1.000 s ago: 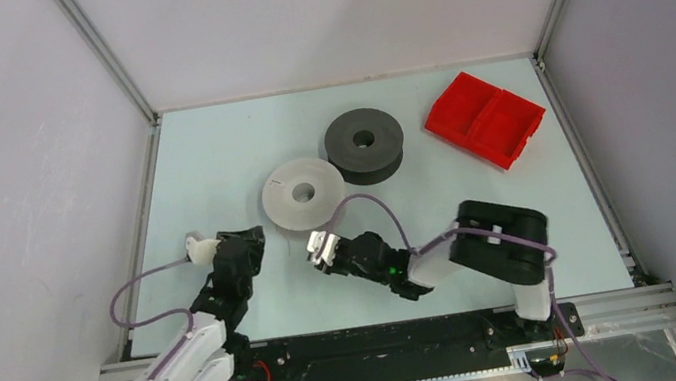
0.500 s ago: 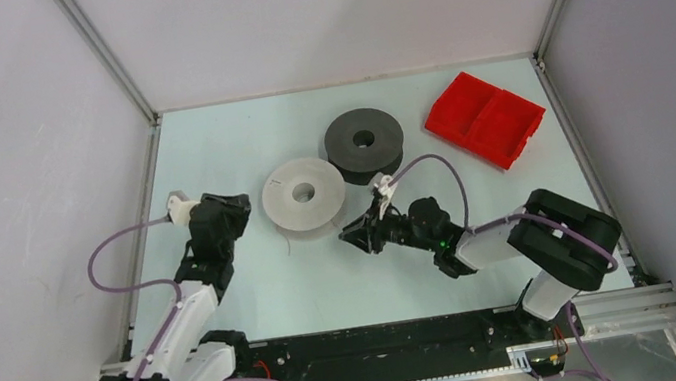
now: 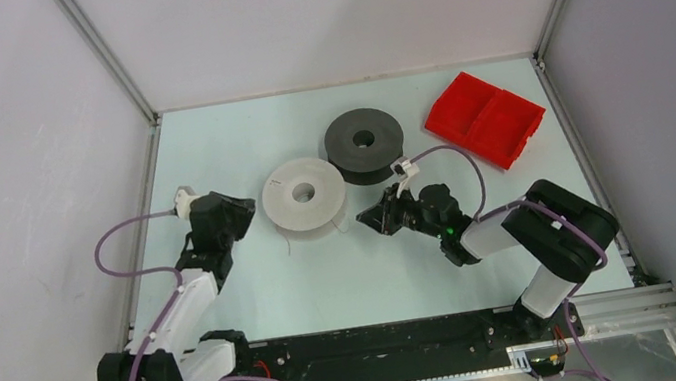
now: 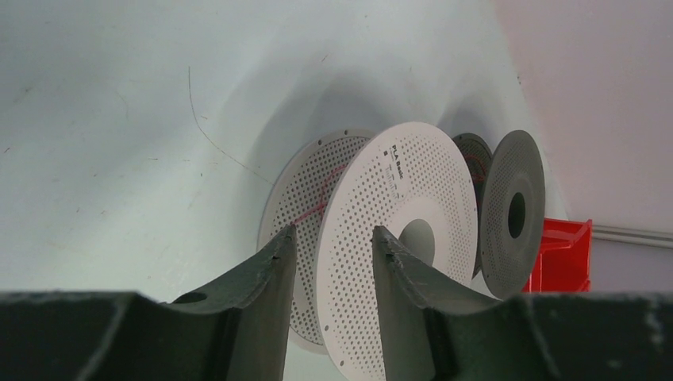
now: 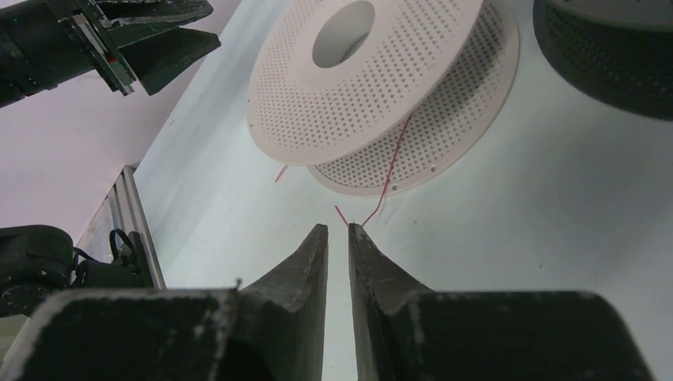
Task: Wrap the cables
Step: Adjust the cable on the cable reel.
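red filament strand (image 5: 389,178), thread-thin, drops out from between the two flanges of the white spool (image 3: 304,193) and runs down onto the table (image 3: 236,145), where it makes a sharp bend just at the tips of the right gripper (image 5: 337,230). its loose end points back toward the spool. the right gripper's fingers stand close together with only a slim gap between them. whether they touch the strand cannot be told.

the white spool lies flat near the middle of the table. the dark grey spool (image 3: 364,144) lies just beyond it, far and to the right, and the two are very near or touching. the right gripper sits low on the near right side of the white spool, pointing left at it. the left gripper (image 3: 238,210) hovers just left of the same spool with its fingers moderately apart, holding nothing, and the spool's perforated flange shows between them in the left wrist view.

a red bin (image 3: 485,118) sits at the far right of the table, apart from both spools.
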`<state>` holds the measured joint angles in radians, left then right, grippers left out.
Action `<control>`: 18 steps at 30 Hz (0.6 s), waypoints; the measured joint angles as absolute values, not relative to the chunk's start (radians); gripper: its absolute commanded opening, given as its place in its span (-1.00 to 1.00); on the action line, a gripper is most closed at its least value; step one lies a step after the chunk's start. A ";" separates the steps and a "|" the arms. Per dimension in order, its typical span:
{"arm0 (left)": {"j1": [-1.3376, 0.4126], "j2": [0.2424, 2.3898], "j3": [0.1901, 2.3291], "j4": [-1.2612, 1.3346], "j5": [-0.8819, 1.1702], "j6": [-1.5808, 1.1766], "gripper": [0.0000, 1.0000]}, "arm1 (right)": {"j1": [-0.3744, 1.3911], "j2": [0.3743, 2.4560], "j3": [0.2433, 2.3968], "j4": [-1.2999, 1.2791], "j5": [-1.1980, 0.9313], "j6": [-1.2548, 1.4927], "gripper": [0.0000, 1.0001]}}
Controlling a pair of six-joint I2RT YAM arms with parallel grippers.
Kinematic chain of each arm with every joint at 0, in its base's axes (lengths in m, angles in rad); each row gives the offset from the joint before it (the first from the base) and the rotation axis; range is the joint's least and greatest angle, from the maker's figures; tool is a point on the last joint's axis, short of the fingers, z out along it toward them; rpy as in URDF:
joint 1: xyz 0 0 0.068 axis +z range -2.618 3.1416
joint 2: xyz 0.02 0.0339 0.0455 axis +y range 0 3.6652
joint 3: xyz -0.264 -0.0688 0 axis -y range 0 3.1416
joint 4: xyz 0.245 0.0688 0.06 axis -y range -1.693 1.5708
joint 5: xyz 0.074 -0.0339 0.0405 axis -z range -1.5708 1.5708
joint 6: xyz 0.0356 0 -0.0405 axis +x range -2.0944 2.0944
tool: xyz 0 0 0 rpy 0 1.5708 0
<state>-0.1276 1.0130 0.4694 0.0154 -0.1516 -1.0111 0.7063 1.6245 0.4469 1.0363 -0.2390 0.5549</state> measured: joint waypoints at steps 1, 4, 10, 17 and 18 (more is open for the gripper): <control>-0.126 1.024 0.476 0.015 -0.149 -1.010 -0.15 | 0.706 1.625 0.447 1.029 -0.236 0.566 -0.63; -0.124 1.064 0.495 0.015 -0.142 -1.003 -0.21 | 0.706 1.654 0.455 1.023 -0.234 0.608 -0.65; -0.121 1.145 0.504 0.021 -0.095 -0.994 -0.35 | 0.723 1.798 0.493 1.039 -0.246 0.689 -0.65; -0.121 1.170 0.501 0.044 -0.037 -0.998 -0.37 | 0.775 1.940 0.605 1.060 -0.265 0.740 -0.65; -0.121 1.170 0.497 0.056 -0.030 -1.003 -0.37 | 0.783 1.947 0.626 1.054 -0.267 0.740 -0.66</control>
<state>-0.1215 1.1698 0.4969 0.0559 -0.0299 -1.0027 0.7834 1.9469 0.6258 1.0542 -0.2668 0.7399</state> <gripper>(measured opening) 0.320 0.176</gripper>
